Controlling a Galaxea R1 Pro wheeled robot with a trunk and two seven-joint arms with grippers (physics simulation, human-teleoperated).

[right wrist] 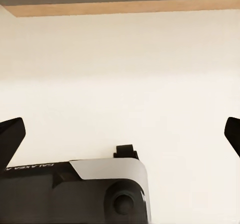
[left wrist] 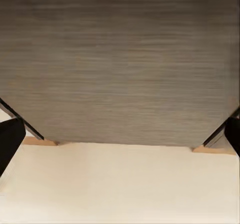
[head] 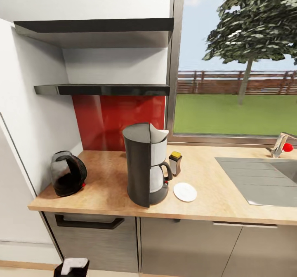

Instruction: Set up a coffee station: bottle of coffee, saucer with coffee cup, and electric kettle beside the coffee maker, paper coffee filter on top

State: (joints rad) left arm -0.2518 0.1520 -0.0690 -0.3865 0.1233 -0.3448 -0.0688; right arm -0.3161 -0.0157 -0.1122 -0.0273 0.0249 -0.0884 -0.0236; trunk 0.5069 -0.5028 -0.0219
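The coffee maker point(head: 142, 165) stands on the kitchen countertop point(head: 107, 174), with the white paper coffee filter point(head: 158, 134) sitting on its top. Just right of it stands the bottle of coffee point(head: 175, 163), and the white saucer point(head: 185, 191) lies in front of the bottle with nothing on it. The electric kettle point(head: 67, 173) sits at the counter's left end. The kitchen shelf point(head: 103, 89) above is bare. The coffee cup is out of view. My left gripper point(left wrist: 120, 139) is open, facing a grey cabinet front. My right gripper point(right wrist: 122, 134) is open over pale floor.
A steel sink point(head: 264, 180) with a faucet point(head: 282, 145) takes up the counter's right part. A white wall point(head: 33, 120) closes the left end. A window point(head: 235, 62) is behind the counter. A black and white part of my arm point(head: 72, 266) shows at the head view's lower edge.
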